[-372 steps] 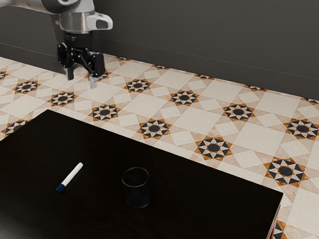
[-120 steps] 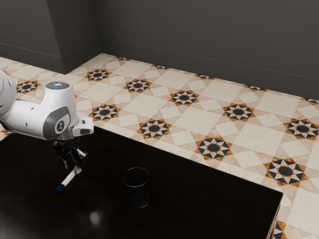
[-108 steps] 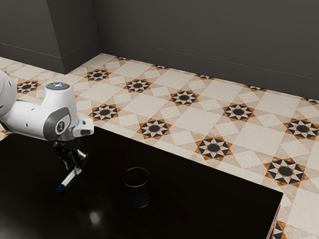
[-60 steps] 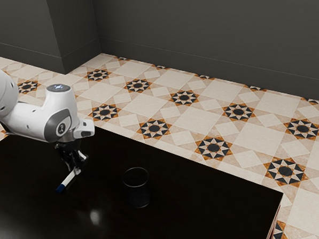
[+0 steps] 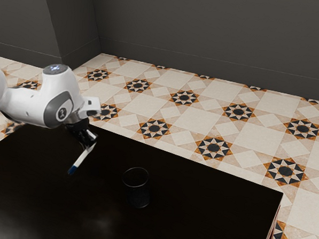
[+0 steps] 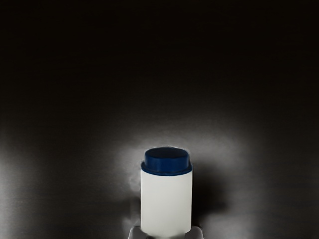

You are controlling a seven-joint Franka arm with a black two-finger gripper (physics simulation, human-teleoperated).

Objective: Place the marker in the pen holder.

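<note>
My gripper [image 5: 91, 144] is above the table in the exterior view, shut on the white marker [image 5: 83, 157] near its upper end. The marker hangs tilted, its blue end low toward the exterior view's left and off the table. In the wrist view the marker [image 6: 166, 201] stands out from between the fingertips [image 6: 195, 233], with a blue end facing away from the hand. The pen holder, a dark see-through cup [image 5: 138, 193], stands upright on the table, apart from the marker, toward the exterior view's right.
The dark table [image 5: 197, 207] spreads beneath the hand and the cup, with its far edge running slantwise behind them. Beyond it lie a patterned tile floor [image 5: 202, 116] and a grey wall [image 5: 206, 36].
Since half a second ago my hand has risen and moved slightly toward the exterior view's right, tilting as it went. The marker has come up off the table with it.
</note>
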